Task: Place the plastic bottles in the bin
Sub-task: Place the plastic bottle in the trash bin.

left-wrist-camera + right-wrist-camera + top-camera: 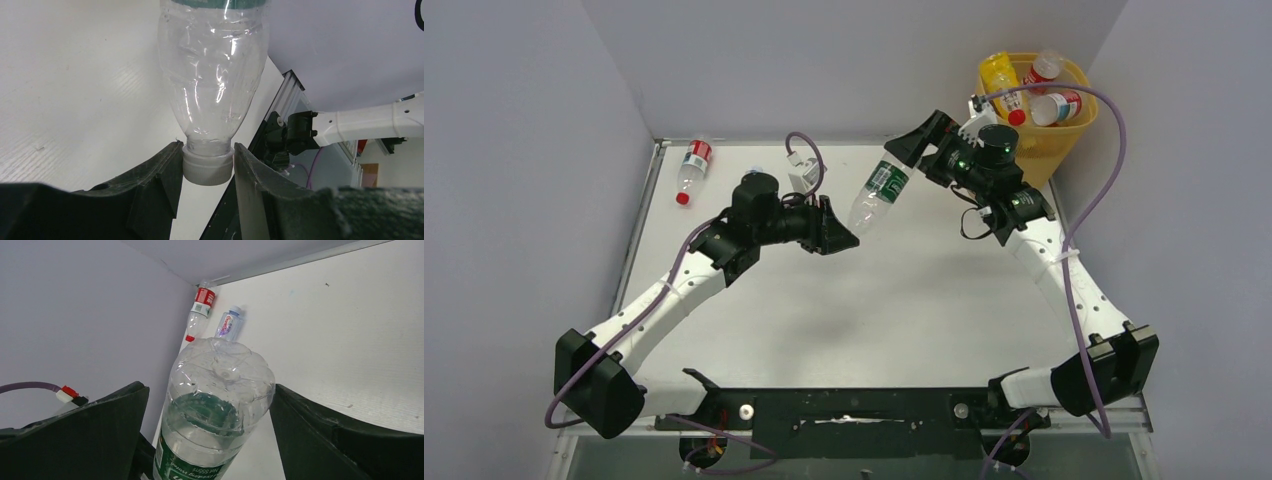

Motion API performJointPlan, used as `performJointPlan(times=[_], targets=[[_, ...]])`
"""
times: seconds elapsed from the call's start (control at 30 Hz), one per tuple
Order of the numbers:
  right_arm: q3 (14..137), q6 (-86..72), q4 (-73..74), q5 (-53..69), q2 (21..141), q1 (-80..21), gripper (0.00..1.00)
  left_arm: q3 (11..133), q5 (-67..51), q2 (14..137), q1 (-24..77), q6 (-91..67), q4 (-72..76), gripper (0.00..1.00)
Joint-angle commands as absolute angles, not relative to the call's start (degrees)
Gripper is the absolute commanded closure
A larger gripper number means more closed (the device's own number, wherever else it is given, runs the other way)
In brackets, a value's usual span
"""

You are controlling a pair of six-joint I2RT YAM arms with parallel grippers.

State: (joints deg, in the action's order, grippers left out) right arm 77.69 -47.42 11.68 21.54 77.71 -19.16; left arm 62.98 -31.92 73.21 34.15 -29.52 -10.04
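Plainly the tall yellow-orange plastic bin (1056, 148) stands far right, just behind the right gripper (904, 150), whose jaws gape wide either side of the base of the clear plastic bottle with a green label (879, 195). That bottle's long axis slants from this claw down to the left gripper (849, 238), clamped on its white cap (208, 170); the right arm is nearer the bin

The clear bottle (215, 75) is showing glossy, transparent, dented plastic, and its white cap (208, 169) is presenting ribbed, matt plastic. The table (75, 100) is appearing matt white with fine lined texture. The bin (1054, 150) is showing smooth yellow-orange plastic.
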Motion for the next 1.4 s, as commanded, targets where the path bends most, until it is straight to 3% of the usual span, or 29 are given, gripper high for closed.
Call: performJointPlan(times=[0.0, 0.1, 0.2, 0.3, 0.43, 0.5, 0.53, 0.8, 1.1, 1.37], targets=[[79.27, -48.06, 8.49, 23.5, 78.52, -18.95, 0.11, 65.86, -34.22, 71.89, 34.44, -28.83, -6.48, 0.61], [79.53, -48.18, 8.27, 23.98, 78.86, -18.87, 0.23, 65.58, -34.78, 71.55, 34.37, -28.89, -6.01, 0.61], [79.82, -48.16, 7.87, 24.38, 79.04, -18.62, 0.41, 65.63, -34.8, 71.91, 34.42, -28.69, -6.34, 0.6], [80.67, -47.81, 8.31, 24.33, 79.26, -17.99, 0.56, 66.74, -34.08, 72.75, 34.33, -28.16, -8.67, 0.52], [85.88, -44.5, 12.31, 23.06, 80.97, -15.0, 0.57, 72.24, -29.76, 72.81, 34.27, -25.72, -16.43, 0.38], [91.34, -42.02, 15.38, 21.8, 82.4, -12.67, 0.57, 74.91, -26.47, 71.65, 34.11, -24.59, -20.42, 0.14], [94.06, -40.58, 17.3, 20.36, 83.11, -11.55, 0.57, 75.98, -24.8, 70.92, 33.89, -24.15, -22.25, 0.13], [109.78, -27.17, 19.75, -4.64, 85.68, -6.69, 0.58, 78.47, -21.97, 66.55, 30.94, -22.41, -30.49, 0.12], [96.58, -15.0, -14.58, -30.75, 77.41, -5.74, 0.59, 71.41, -24.85, 63.56, 27.86, -21.0, -30.27, 0.13], [94.92, 0.46, -38.05, -45.13, 84.12, -5.65, 0.59, 69.52, -29.98, 64.19, 25.58, -20.35, -28.41, 0.13]])
